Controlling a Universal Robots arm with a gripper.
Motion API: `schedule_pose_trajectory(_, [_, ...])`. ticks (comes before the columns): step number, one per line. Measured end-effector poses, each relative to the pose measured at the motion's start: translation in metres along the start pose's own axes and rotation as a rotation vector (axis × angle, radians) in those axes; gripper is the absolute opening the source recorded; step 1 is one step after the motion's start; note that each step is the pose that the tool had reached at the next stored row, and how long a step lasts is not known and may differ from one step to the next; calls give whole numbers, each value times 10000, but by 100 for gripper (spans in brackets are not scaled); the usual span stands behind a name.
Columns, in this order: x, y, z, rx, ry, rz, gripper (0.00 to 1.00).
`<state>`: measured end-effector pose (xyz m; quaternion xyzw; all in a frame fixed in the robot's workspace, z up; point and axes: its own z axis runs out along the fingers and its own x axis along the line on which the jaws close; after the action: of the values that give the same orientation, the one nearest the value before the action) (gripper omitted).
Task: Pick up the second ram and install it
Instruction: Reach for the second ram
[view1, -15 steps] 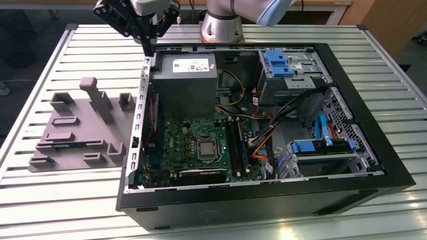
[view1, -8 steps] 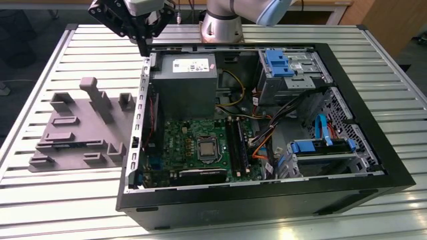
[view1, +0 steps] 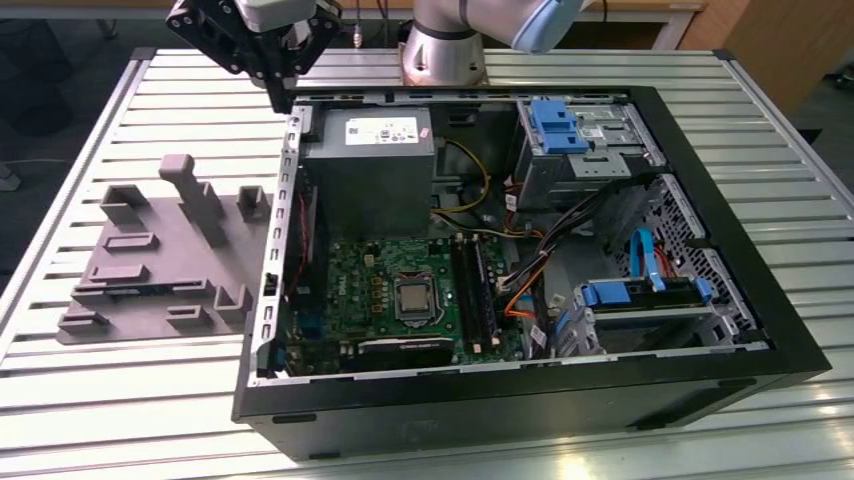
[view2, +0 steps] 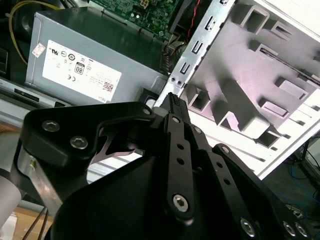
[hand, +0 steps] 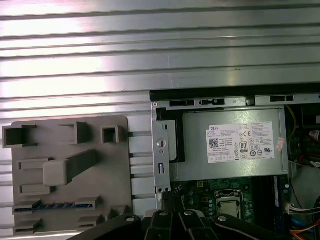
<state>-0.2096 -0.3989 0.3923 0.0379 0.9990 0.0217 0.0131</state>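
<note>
Ram (hand: 52, 206) lies in a slot of the grey fixture (hand: 107, 165) on the surface (hand: 160, 50), well apart from the gripper (view1: 280, 98), which hangs pinched together, empty, above the case (view1: 534, 395) corner by the power supply (view1: 367, 170)

White printed label (hand: 240, 143) on the grey power supply (hand: 195, 167), wording unreadable

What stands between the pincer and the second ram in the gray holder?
Nothing visible does. In the first wrist view the second ram lies in the gray holder, uncovered from above. In the exterior view the pincer hangs over a corner of the computer case, beside the holder.
</note>
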Motion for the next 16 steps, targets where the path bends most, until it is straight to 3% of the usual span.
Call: schedule_pose_trajectory(16, [151,-11,-4,0,1,1,11])
